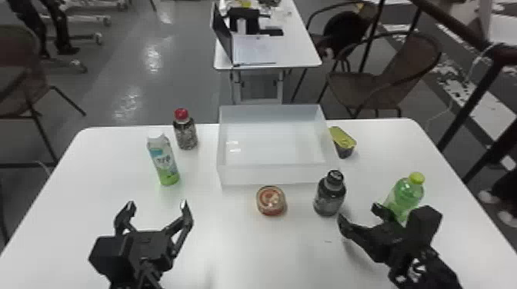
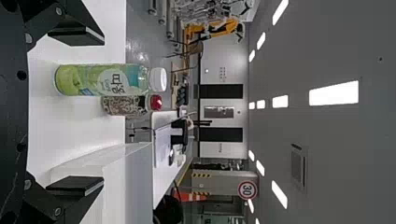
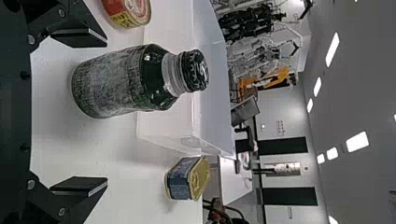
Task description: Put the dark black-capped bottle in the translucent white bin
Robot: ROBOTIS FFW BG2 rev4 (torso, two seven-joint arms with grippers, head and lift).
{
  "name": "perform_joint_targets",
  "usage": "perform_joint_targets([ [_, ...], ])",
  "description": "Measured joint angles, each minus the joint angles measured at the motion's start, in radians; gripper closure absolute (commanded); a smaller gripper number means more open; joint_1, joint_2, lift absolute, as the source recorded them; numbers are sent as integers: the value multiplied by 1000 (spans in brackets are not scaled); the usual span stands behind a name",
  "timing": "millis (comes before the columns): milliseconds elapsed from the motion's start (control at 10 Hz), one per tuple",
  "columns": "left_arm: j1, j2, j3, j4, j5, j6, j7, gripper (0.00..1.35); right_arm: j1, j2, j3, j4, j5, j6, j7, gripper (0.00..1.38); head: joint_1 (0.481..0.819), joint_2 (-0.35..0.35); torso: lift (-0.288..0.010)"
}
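Nearest on the white table (image 1: 246, 253), the 2 black, flat-fingered grippers hang with fingers spread and nothing between them. The left gripper (image 1: 157, 207) waits at its own side, likely because the target lies on the other.

The right gripper (image 1: 359, 216) is just short of the dark, black-capped bottle (image 1: 329, 195), probably opened wide so its 2 fingers can pass either side of the body. That bottle stands upright near the bin's front right corner, outside it, so the carry should be short: grasp, lift over the wall, lower.

The clear green bottle with a yellow-green cap (image 1: 416, 178) stands close by the right gripper, which calls for a careful approach. The round red-and-gold tin (image 1: 271, 200) sits before the bin, on the dark bottle's left.

Beyond, the translucent white bin (image 1: 269, 175) lies open-topped and empty, ready to receive it. The yellow-lidded tin (image 1: 344, 140) rests beside its right wall.
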Motion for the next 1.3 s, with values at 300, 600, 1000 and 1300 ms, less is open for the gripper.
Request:
perform_joint_targets([
  [300, -10, -8, 4, 6, -1, -8, -14, 231, -103, 12, 3, 110, 63, 8, 86, 245, 695, 28, -67],
  [600, -16, -15, 10, 14, -2, -13, -32, 231, -232, 22, 46, 266, 98, -29, 133, 246, 695, 59, -67],
  [1000, -18, -23, 15, 18, -3, -17, -38, 231, -268, 10, 124, 295, 75, -29, 126, 831, 695, 90, -67],
  [1300, -15, -30, 20, 19, -5, -20, -44, 231, -230, 10, 122, 182, 72, 21, 118, 829, 695, 96, -67],
])
